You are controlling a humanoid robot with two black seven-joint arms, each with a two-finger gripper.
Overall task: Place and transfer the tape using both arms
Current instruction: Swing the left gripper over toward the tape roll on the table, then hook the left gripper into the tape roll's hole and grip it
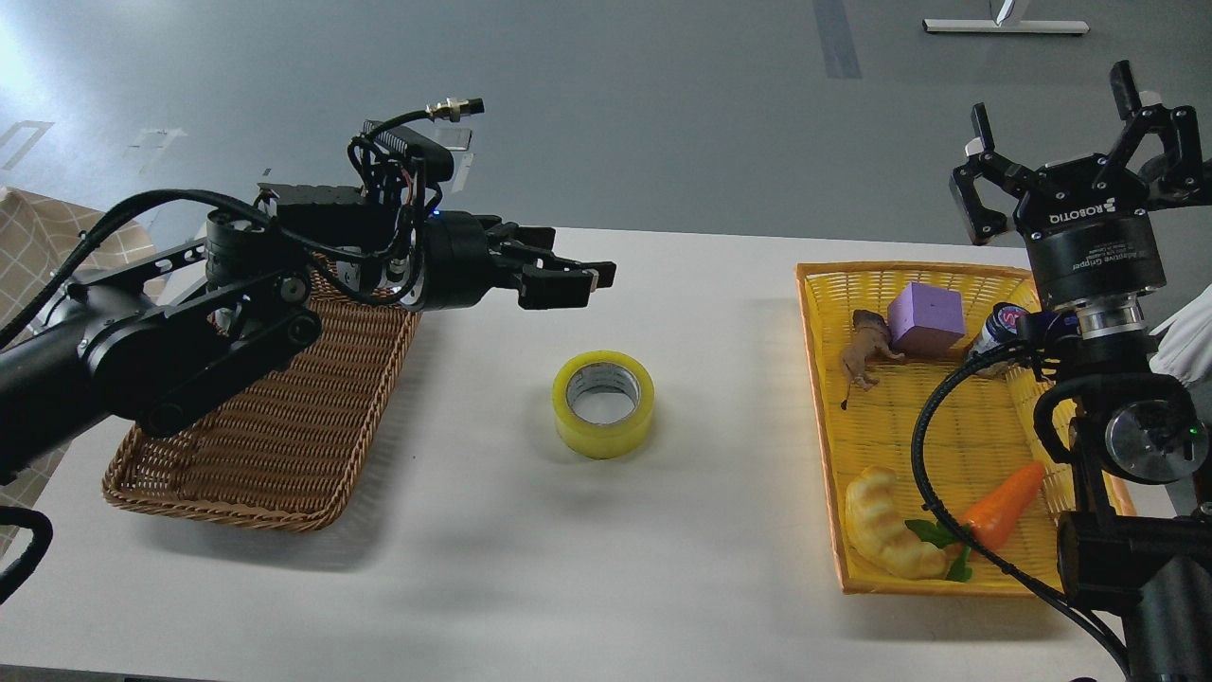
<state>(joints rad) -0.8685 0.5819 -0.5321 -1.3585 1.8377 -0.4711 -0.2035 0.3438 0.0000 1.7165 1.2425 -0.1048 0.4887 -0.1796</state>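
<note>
The tape (pixel 604 403), a yellow translucent roll with a grey-white core, lies flat on the white table (pixel 492 568) at the centre, touched by nothing. My left gripper (pixel 592 277) points right, hovering above and just behind-left of the tape. Its fingers overlap from this side, so I cannot tell whether they are parted. My right gripper (pixel 1056 118) points upward at the far right, above the yellow basket, with its fingers spread wide and empty.
A brown wicker basket (pixel 275 474) sits at the left under my left arm. A yellow basket (pixel 824 417) at the right holds a purple block (pixel 926 317), a toy animal (pixel 866 352), a croissant toy (pixel 890 535), a carrot toy (pixel 1004 507) and a small can (pixel 1002 327).
</note>
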